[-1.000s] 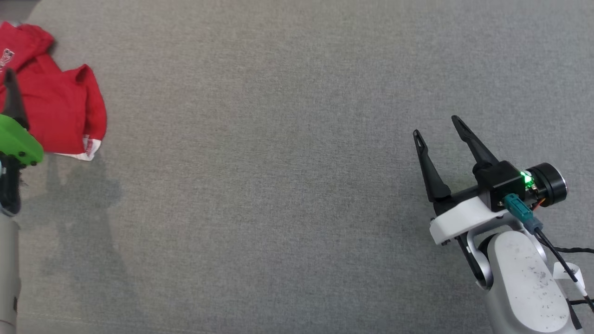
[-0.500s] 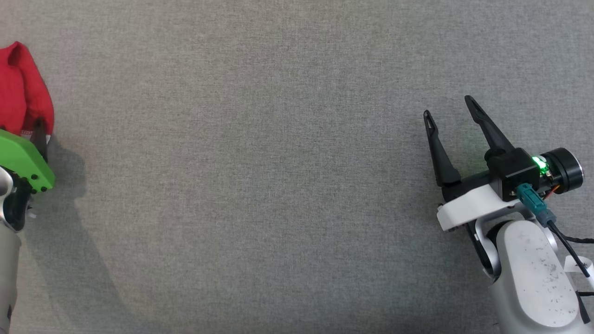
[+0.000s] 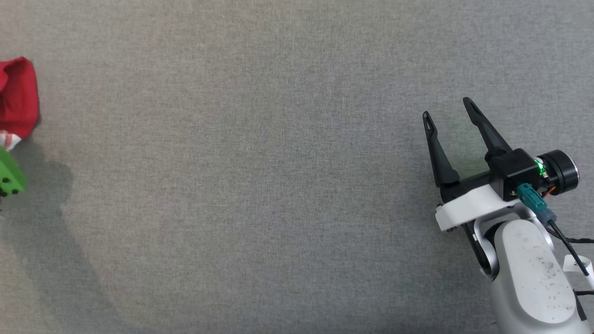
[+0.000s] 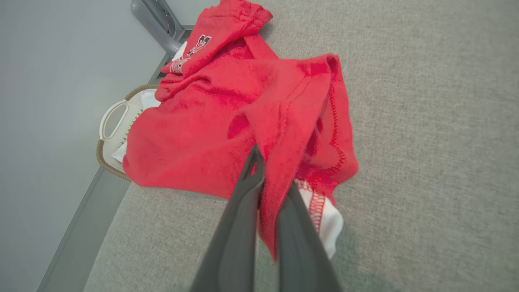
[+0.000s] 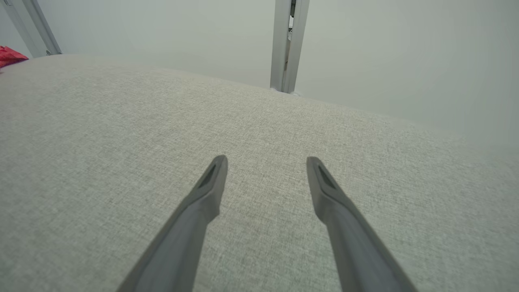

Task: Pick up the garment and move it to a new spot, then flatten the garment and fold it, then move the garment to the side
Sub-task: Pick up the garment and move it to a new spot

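Observation:
The red garment (image 4: 211,134) lies crumpled near the left end of the grey padded table, with a white inner hem showing at its near edge. My left gripper (image 4: 267,178) is shut on a raised fold of the red cloth, which hangs between its two dark fingers. In the head view the garment (image 3: 18,95) sits at the far left edge, just above the green mount of my left gripper (image 3: 9,174). My right gripper (image 3: 446,108) stands open over bare table at the right, far from the garment, with nothing between its fingers (image 5: 211,182).
A pale basket (image 4: 111,121) with a handle sits below the table's left edge, beside the garment. Metal frame posts (image 5: 288,44) stand behind the table's far edge. The grey table top (image 3: 278,162) stretches wide between the two arms.
The head camera has shifted, so the garment now sits further to the left of its view. My left gripper has gone from open to shut on the garment. The right gripper stays open.

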Motion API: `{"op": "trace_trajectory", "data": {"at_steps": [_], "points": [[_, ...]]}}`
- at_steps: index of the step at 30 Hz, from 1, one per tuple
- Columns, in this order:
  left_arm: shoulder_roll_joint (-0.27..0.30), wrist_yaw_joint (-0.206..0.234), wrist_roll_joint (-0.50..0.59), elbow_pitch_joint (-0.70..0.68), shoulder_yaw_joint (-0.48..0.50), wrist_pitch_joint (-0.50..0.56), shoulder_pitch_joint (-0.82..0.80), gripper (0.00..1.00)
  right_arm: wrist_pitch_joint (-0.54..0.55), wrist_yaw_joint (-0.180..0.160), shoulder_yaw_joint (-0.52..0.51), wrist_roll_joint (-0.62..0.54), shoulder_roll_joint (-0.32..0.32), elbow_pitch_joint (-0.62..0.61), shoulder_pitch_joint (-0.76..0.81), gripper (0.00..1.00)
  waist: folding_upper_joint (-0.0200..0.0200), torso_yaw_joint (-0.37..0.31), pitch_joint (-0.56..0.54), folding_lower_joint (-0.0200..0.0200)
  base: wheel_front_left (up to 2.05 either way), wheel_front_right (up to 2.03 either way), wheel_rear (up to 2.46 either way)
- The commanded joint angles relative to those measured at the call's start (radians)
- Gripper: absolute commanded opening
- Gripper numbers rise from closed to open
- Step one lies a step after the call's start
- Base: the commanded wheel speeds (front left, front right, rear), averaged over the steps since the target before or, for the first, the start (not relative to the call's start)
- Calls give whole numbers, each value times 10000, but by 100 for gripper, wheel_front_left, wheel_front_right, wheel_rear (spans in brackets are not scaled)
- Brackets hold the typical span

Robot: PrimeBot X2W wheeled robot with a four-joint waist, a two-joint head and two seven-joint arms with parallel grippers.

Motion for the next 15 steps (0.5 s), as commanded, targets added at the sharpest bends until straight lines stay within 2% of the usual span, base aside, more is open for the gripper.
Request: {"op": "trace_trajectory", "data": {"at_steps": [1,7,15], "points": [[125,11,115,-46,-65,-156,-187,0,-123,-16,-6,139,-38,124,62,100,-1,-52,-465,-1,0,0,0],[372,-14,432,-630,-728,-370,-572,0,-379,-16,152,671,-38,761,271,100,-1,-288,-1666,-1,0,0,0],[757,-19,546,-2621,-2262,-89,-959,0,-581,-16,229,1367,-37,1433,778,100,-1,-928,-3244,-1,0,0,0]]}}
